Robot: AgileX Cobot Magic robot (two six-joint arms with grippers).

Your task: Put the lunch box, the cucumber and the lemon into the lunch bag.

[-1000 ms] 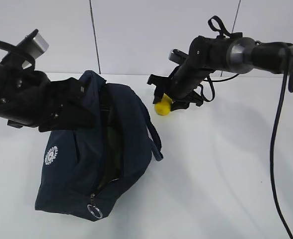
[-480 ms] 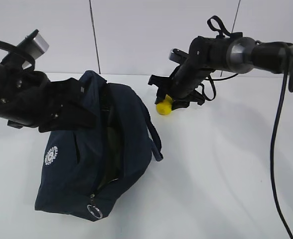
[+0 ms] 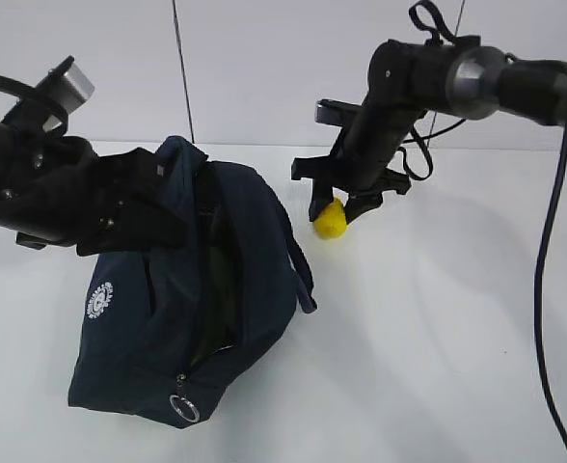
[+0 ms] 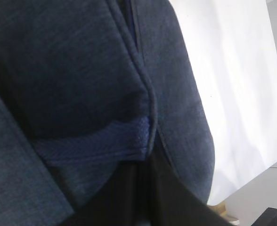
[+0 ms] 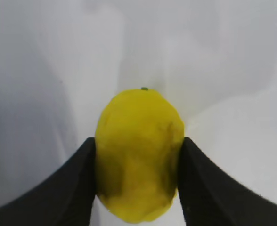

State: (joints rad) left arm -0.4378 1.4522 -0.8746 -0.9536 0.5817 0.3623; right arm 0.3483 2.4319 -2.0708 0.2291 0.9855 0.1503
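Right of the lunch bag [image 3: 192,289], far on the desk [image 3: 438,318], right pincer [image 5: 137,181] grips the lemon [image 3: 330,219]; left pincer, hidden, seemingly clamps bag fabric.

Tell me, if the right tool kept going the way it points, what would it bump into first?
Probably the white table. The right tool, shut on the lemon, points downward with only bare tabletop below; depth is hard to judge.
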